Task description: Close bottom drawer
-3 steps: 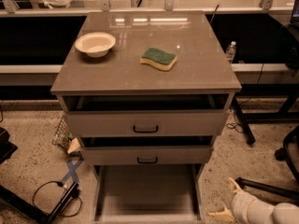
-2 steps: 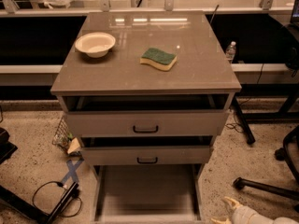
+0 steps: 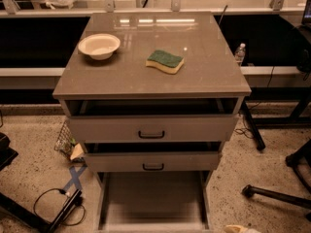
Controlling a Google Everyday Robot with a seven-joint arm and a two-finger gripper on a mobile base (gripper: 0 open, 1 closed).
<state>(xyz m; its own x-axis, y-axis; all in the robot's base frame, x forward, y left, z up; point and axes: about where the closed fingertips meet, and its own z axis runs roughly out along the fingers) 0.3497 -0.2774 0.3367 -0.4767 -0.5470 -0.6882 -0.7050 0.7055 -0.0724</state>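
Note:
The bottom drawer (image 3: pixel 153 200) is pulled far out of the grey-beige cabinet (image 3: pixel 153 130). Its long shallow tray reaches the lower edge of the camera view. Its front face and handle are cut off by that edge. The two taller drawers above it, the top drawer (image 3: pixel 151 128) and the middle drawer (image 3: pixel 153 161), each stand slightly open. Only a pale sliver of my gripper (image 3: pixel 238 228) shows at the bottom edge, to the right of the bottom drawer's front corner and apart from it.
A cream bowl (image 3: pixel 99 45) and a green-and-yellow sponge (image 3: pixel 165 61) lie on the cabinet top. Chair legs (image 3: pixel 277 195) stand on the floor at right. Cables and a black stand (image 3: pixel 58 208) lie at lower left. A water bottle (image 3: pixel 240 54) is behind at right.
My arm and gripper have dropped downward at the lower right, going almost fully out of the frame. The drawers have not moved.

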